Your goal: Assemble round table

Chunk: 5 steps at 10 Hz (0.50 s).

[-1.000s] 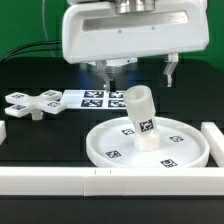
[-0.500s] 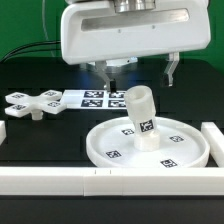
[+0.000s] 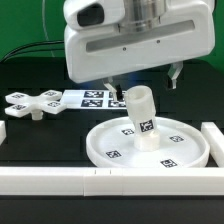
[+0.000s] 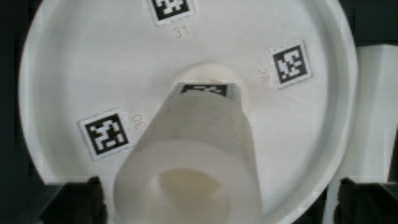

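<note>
The round disc [image 3: 150,150] lies flat on the black table, with the short post [image 3: 141,118] leaning in its central hub. The cross-shaped foot [image 3: 30,103] lies apart at the exterior view's left. My gripper [image 3: 140,84] hangs just above and behind the post's top, open, holding nothing. In the wrist view the post [image 4: 199,140] rises from the disc [image 4: 125,60] toward the camera. It sits between my spread fingers, whose dark tips [image 4: 64,200] show at the frame's corners. My gripper [image 4: 210,208] is off-centre over the post's top.
The marker board [image 3: 92,97] lies behind the disc. White border rails run along the front [image 3: 100,180] and stand at the exterior view's right [image 3: 211,138] and left [image 3: 3,130] edges.
The arm's head has tilted and come lower and a little to the exterior view's right, bringing the fingers down near the post's top. Disc, post and foot have not moved.
</note>
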Available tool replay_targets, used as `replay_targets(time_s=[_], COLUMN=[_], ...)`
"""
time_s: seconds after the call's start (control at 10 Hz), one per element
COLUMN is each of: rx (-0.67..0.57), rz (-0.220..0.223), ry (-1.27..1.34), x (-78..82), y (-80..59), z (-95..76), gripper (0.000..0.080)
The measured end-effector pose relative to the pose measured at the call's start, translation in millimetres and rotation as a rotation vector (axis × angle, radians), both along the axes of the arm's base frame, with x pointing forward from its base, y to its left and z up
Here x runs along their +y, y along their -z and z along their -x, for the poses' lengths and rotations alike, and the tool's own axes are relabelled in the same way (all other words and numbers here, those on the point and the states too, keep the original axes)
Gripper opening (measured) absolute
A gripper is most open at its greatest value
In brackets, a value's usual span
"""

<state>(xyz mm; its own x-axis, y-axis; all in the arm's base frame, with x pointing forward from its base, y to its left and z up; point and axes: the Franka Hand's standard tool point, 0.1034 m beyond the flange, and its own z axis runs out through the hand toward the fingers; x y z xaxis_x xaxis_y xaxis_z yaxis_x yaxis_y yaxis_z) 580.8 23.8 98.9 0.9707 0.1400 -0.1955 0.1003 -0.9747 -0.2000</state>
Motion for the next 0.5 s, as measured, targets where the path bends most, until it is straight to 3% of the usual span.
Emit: replay_targets(time_s=[0.1,0.2,0.5], rx=[0.078,0.062,0.063], rz=[-0.012,-0.011,-0.011], ry=[-0.018,-0.016,-0.012], x=[2.0,1.0,-1.6], y=[2.4,6.2,10.2], z=[4.8,-2.9,-1.3], gripper=[0.0649,0.0649,0.0649])
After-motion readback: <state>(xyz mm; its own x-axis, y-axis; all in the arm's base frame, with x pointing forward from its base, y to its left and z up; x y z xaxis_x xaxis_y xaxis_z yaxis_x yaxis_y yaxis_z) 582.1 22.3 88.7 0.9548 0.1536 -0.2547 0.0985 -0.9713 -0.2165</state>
